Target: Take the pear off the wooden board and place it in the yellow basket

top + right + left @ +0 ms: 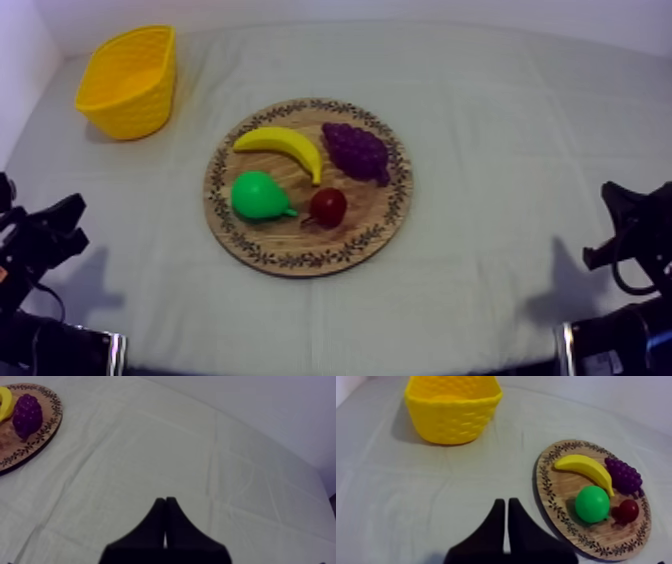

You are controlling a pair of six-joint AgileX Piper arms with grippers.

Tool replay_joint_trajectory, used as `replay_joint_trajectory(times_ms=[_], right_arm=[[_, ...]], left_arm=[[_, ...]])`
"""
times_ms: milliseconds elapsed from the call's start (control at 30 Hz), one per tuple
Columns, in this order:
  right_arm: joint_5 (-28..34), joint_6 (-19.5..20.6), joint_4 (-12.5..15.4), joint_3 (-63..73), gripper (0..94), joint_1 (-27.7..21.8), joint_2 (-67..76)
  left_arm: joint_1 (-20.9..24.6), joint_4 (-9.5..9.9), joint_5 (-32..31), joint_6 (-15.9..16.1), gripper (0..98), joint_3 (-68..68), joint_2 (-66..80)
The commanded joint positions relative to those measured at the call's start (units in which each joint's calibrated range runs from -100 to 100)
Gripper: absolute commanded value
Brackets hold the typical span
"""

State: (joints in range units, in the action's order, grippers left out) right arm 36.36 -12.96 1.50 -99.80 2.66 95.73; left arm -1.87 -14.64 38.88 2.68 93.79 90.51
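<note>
- Task not begun as far as I can judge: pear (260, 195) lies on the wooden board (300, 262), near-left part, its stem end pointing right toward the small red fruit (328, 205), just beside it or touching, cannot tell which
- Banana (283, 145) just beyond the pear, grapes (357, 150) far right on the board
- Yellow basket (130, 85) stands far left, well apart from the board; what shows of its inside looks empty
- Left gripper (506, 503): fingers together in a narrow wedge, holding nothing, well above the cloth at near left, aimed between basket and board
- Right gripper (165, 501): narrow wedge too, empty, over bare cloth at near right, well apart from the board
- Left to do: reach, grasp, lift, carry, release, all of it
- Hard to make out: basket floor behind its near wall; the basket's far rim is cut off in the left wrist view; the board is cut off in the right wrist view past grapes and banana tip
</note>
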Motion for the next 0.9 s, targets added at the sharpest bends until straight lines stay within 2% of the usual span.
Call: replay_joint_trajectory(times_ms=[0,200,467,700,867], right_arm=[[0.0,0.0,0.0,0.0,0.4,0.0,0.0],[0.0,0.0,0.0,0.0,0.4,0.0,0.0],[0.0,0.0,0.0,0.0,0.4,0.0,0.0],[0.0,0.0,0.0,0.0,0.4,0.0,0.0],[0.0,-0.1,0.0,0.0,0.4,0.0,0.0]], left_arm=[[-1.8,-0.81,-0.2,1.1,0.0,-1.1,-2.9],[-6.6,-1.3,0.2,2.8,0.0,-5.9,-11.4],[-10.9,-1.25,3.6,1.2,0.0,-13.7,-27.1],[-11.0,0.01,13.6,-1.0,0.0,-27.3,-42.4],[-11.9,2.08,22.3,-3.0,0.0,-39.0,-51.7]])
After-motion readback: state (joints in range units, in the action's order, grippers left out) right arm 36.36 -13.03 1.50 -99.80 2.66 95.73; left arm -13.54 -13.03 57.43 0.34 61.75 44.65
